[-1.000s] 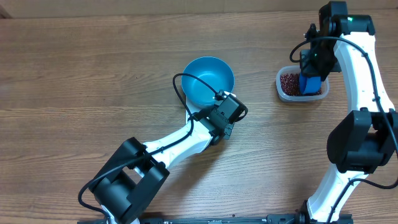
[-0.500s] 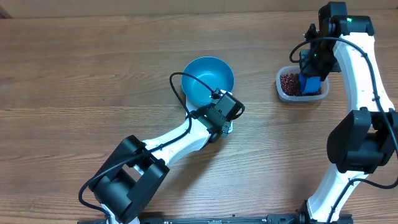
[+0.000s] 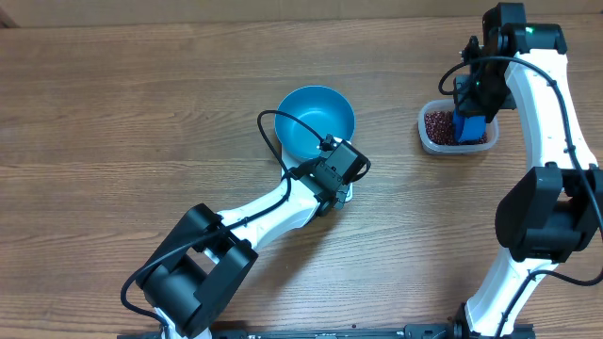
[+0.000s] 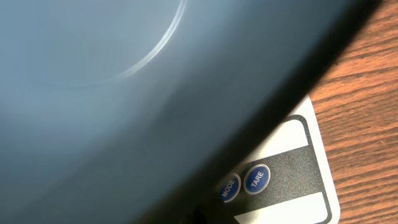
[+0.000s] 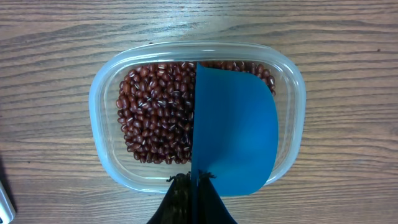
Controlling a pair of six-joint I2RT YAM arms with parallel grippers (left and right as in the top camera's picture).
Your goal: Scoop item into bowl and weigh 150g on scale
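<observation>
A wood-grain table (image 3: 141, 113) fills the overhead view from side to side, its brown planks running left to right; a thin strip beyond it shows along the top. Near the middle, the bowl (image 3: 316, 121) sits over the scale (image 4: 292, 174), hiding most of it. In the left wrist view the bowl's inside looms across the frame, with only the scale's front corner and its MODE and TARE buttons (image 4: 257, 178) peeking out onto the wood. The left gripper (image 3: 339, 171) hangs just in front of the bowl, jaws closed – on what, if anything, cannot be told. Well apart, toward the table's far right, the beans (image 5: 155, 112) lie in a clear tub (image 5: 102, 124). The right gripper (image 5: 193, 193) is above it, jaws clamped on the handle of a blue scoop (image 5: 236, 137) – the scoop covers the tub's right half.
</observation>
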